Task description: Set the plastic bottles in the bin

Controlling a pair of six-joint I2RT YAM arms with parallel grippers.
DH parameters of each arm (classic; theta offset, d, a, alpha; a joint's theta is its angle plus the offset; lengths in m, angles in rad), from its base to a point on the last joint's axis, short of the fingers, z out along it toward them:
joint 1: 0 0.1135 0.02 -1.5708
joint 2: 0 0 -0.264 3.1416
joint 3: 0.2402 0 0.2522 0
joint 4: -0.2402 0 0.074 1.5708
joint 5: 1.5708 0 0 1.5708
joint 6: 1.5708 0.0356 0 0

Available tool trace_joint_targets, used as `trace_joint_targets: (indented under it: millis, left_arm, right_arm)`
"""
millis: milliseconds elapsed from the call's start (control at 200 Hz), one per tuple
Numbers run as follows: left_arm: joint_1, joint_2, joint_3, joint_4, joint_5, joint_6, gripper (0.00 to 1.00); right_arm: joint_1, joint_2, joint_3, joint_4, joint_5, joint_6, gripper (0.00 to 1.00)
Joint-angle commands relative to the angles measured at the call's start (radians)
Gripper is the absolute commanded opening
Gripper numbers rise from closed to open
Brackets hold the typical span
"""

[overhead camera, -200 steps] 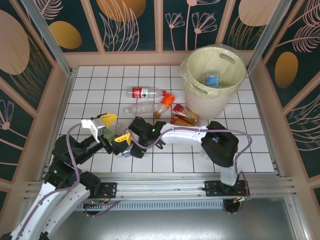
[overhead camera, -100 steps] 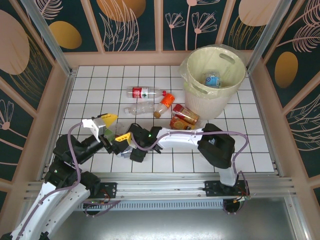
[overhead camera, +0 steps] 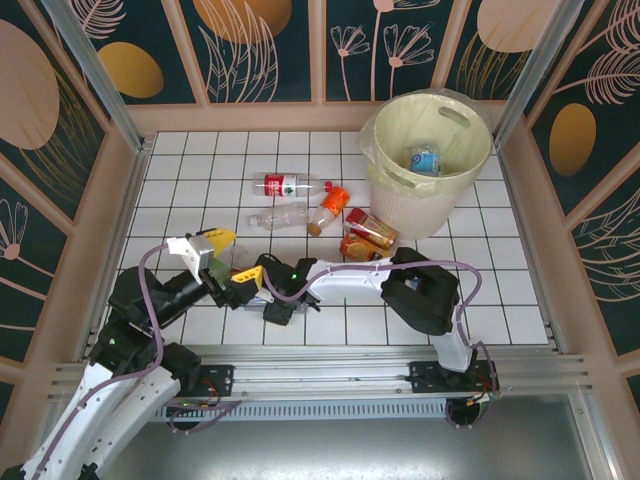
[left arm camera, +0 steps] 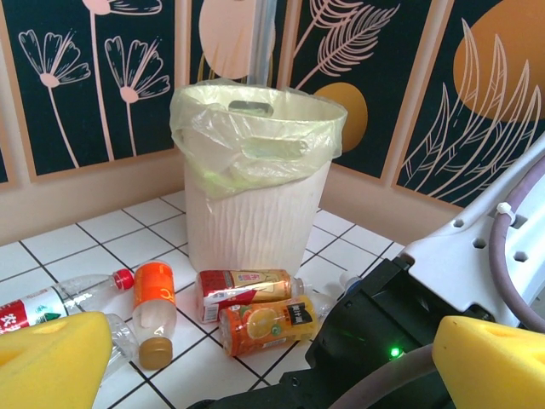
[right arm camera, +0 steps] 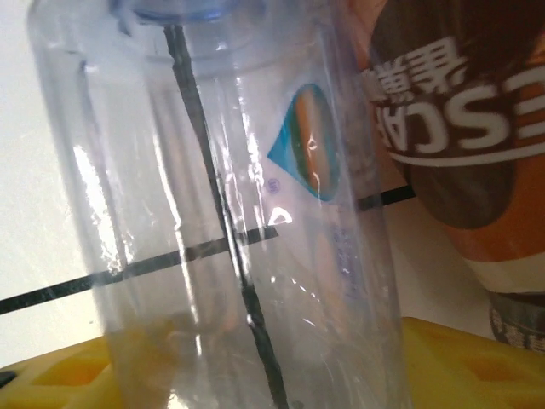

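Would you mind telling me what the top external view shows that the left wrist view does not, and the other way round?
From above you look into the bin and see a blue-labelled bottle lying inside. The low left wrist view gives the bin side-on, its inside hidden, and the fruit picture on the juice bottle at its base. Both share the bin, that juice bottle, the red-and-gold-labelled bottle beside it, the orange-banded bottle and the red-labelled bottle.

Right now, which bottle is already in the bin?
The clear bottle with the blue label, lying inside the bin; no other bottle can be seen in it.
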Motion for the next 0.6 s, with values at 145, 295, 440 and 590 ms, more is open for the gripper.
trace_joint_targets:
  millis: [145,295,440,590]
  left_arm:
    - [-0.006,0.006,0.014,0.08,0.064,-0.006,0.99]
    - [-0.004,0.009,0.016,0.078,0.064,-0.004,0.99]
    - [-0.001,0.003,0.015,0.084,0.068,-0.006,0.99]
    - [0.001,-0.028,0.003,0.12,0.094,-0.012,0.99]
  right_arm:
    - [0.028,0.02,-0.026,-0.031,0.002,0.002,0.62]
    - [0.03,-0.048,-0.066,0.009,-0.011,0.021,0.58]
    - [0.021,-0.107,-0.106,0.046,-0.03,0.058,0.58]
    - [0.008,-0.171,-0.143,0.083,-0.06,0.097,0.58]
